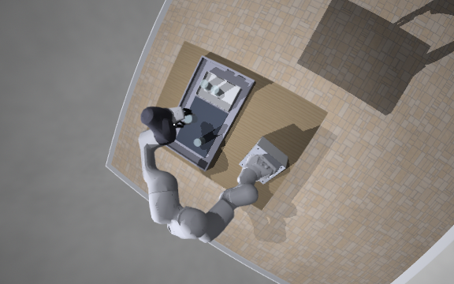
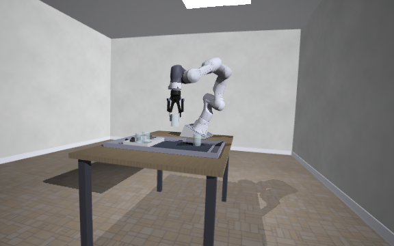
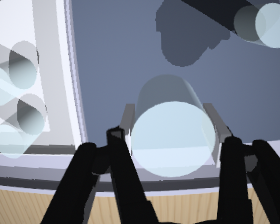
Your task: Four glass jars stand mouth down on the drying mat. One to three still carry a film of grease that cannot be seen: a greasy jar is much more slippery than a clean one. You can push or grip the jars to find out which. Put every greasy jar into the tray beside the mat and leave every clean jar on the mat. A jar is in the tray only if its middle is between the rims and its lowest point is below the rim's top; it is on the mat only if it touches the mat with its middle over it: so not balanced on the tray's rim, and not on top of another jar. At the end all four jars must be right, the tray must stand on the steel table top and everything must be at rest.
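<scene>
jar three hangs clamped in my gripper, lifted clear above the mat's edge, short of the tray. two jars already sit in the tray, so i'd carry level, aim for its bare part, lower below the rim, then let go gently. one jar stands on the mat.

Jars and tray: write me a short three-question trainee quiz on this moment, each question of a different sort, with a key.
1. True or false: the end effector is shut on a jar held in the air above the table.
2. How many jars lie in the tray?
A) none B) two C) three
3. Fill in: one lone jar stands on the dark ____.

Key: 1 true; 2 B; 3 mat.
</scene>
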{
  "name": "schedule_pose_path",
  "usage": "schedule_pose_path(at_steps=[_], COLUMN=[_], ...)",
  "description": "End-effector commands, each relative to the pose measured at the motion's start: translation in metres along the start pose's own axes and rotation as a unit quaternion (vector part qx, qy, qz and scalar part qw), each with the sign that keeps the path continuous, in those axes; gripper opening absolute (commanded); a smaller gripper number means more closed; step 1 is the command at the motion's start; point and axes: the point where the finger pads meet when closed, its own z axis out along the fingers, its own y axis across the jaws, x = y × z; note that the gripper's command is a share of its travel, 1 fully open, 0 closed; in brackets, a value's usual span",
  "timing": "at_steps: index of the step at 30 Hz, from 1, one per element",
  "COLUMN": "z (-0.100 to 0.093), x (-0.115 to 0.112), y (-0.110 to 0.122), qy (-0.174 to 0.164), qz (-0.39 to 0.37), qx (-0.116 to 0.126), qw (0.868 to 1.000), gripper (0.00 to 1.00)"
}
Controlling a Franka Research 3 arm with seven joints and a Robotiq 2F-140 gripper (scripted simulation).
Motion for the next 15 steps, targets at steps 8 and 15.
schedule_pose_path(at_steps=[8,15], z=[-0.001,-0.001], x=[0.010,0.019], y=[-0.030,-0.052], qy=[-0.002,-0.002], qz=[-0.019,-0.019], qx=[0.003,0.003], qw=[1.000,1.000], gripper=[0.00,0.00])
